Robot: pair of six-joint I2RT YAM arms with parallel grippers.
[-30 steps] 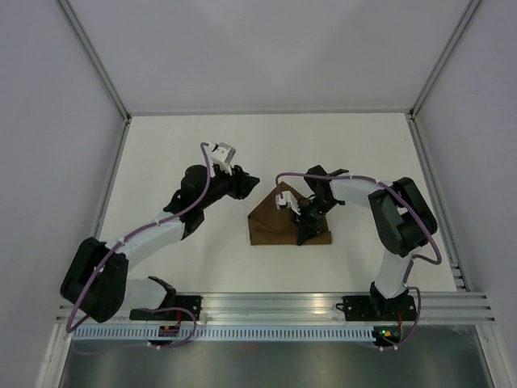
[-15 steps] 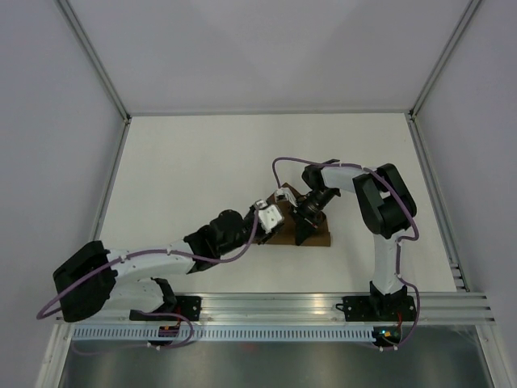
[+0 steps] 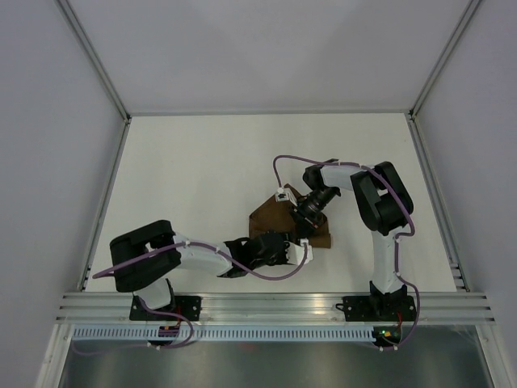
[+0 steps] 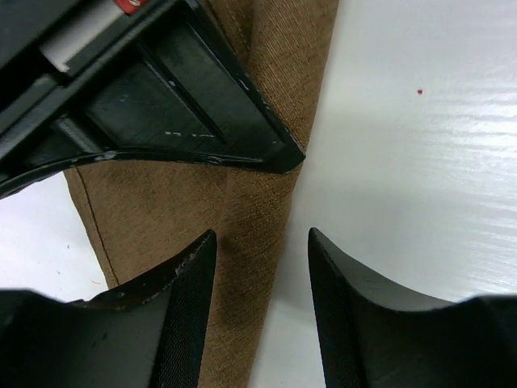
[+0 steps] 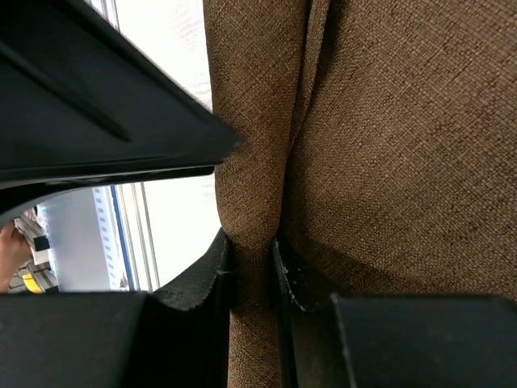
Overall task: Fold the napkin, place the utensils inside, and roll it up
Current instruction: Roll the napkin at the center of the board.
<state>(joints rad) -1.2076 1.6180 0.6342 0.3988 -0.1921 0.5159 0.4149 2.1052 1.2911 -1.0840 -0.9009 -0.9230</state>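
Observation:
The dark-brown napkin [image 3: 271, 217] lies folded on the white table. My right gripper [image 3: 305, 220] is over its right part, shut on a raised fold of the napkin [image 5: 252, 202], with the cloth pinched between both fingers. My left gripper [image 3: 292, 241] is open at the napkin's near edge. In the left wrist view its fingers [image 4: 186, 283] straddle the napkin's edge [image 4: 250, 210], one over cloth and one over bare table, with a finger of the right gripper [image 4: 186, 105] just beyond. The knife is out of view.
The white table [image 3: 194, 162] is bounded by grey walls at the back and sides. An aluminium rail [image 3: 275, 307] with both arm bases runs along the near edge. The left arm [image 3: 194, 255] lies low along the near part of the table.
The left arm has swung from the far left of the napkin down to its near edge. The right gripper has stayed on the napkin, and the cloth has shifted slightly.

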